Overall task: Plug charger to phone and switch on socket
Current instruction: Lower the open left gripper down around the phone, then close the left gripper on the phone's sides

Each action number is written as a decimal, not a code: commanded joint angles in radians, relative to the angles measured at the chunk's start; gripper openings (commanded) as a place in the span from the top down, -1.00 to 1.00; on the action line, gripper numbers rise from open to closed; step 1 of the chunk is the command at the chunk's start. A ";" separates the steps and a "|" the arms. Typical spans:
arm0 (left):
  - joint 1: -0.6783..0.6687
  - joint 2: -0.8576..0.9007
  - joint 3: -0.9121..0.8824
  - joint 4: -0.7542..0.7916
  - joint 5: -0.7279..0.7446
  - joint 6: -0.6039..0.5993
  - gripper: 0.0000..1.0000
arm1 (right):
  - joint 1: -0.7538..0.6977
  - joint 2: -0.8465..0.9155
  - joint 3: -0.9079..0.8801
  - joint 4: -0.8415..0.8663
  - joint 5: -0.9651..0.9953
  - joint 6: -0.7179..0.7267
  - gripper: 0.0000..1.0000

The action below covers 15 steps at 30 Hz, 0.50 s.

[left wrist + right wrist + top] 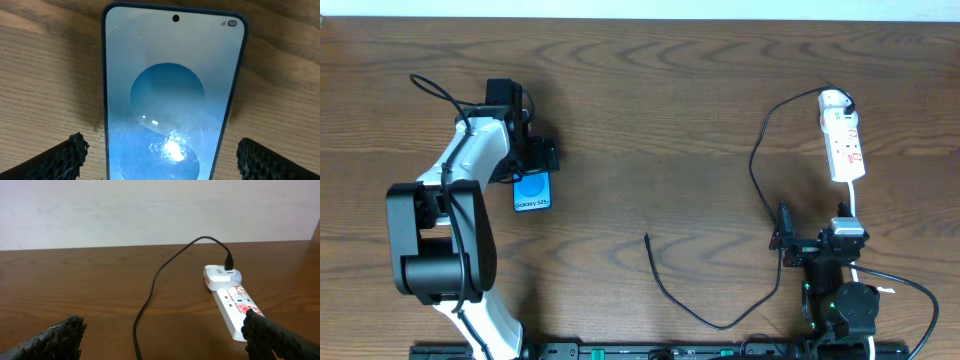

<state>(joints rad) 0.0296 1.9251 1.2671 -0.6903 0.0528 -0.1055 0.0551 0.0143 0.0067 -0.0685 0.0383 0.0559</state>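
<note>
Fingers (65, 157) of left gripper (162, 155) spread wide either side of phone (532, 191), left-centre of overhead frame, screen up on table (650, 110). Not touching it, nothing held; probably lined up to steady the phone for plugging. Right gripper (162, 337) also wide apart and empty, lower right, facing power strip (844, 148) at upper right. Black cable (665, 290) leaves white adapter (220, 275) on strip's far end, loops down, free tip lying bottom centre, well apart from phone and both grippers. Phone not plugged yet. Switch position too small to tell. Likely next: right arm fetches cable tip.
</note>
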 commanded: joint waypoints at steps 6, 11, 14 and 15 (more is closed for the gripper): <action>-0.003 0.024 -0.003 0.005 -0.013 -0.004 -0.96 | 0.005 -0.008 -0.001 -0.003 0.008 -0.009 -0.99; -0.003 0.036 -0.003 0.009 -0.013 -0.004 -0.96 | 0.005 -0.008 -0.001 -0.003 0.008 -0.009 -0.99; -0.003 0.051 -0.003 0.015 -0.013 -0.004 -0.96 | 0.005 -0.008 -0.001 -0.003 0.008 -0.009 -0.99; -0.003 0.057 -0.003 0.018 -0.013 -0.004 -0.95 | 0.005 -0.008 -0.001 -0.003 0.008 -0.009 -0.99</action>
<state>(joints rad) 0.0296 1.9465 1.2671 -0.6773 0.0528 -0.1051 0.0551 0.0143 0.0067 -0.0685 0.0383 0.0559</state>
